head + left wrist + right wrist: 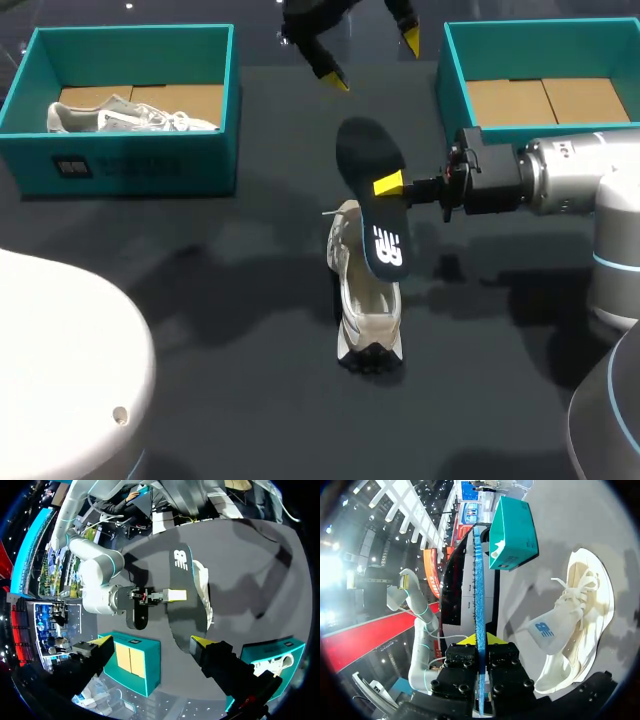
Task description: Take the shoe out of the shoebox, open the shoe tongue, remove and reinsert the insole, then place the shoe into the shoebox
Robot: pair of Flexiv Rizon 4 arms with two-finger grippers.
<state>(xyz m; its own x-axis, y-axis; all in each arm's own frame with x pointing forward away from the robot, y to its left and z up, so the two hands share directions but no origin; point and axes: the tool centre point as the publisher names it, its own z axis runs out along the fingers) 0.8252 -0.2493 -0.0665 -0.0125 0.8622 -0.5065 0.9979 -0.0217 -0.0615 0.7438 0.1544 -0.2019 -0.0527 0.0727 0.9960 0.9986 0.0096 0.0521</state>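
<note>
You have a dark table (200, 330) with two teal boxes: the left shoebox (130, 160) holds a second shoe (120, 115), and the right shoebox (455, 90) sits opposite. The shoe (365, 310) lies mid-table. Your right gripper (390, 185) is clamped on the insole (370, 160) over it. Your left gripper (372, 61) hangs at the far side, fingers spread; its arm is mostly cut off.

Insole (375, 215) above shoe (368, 310), between two shoeboxes (130, 160)
</note>
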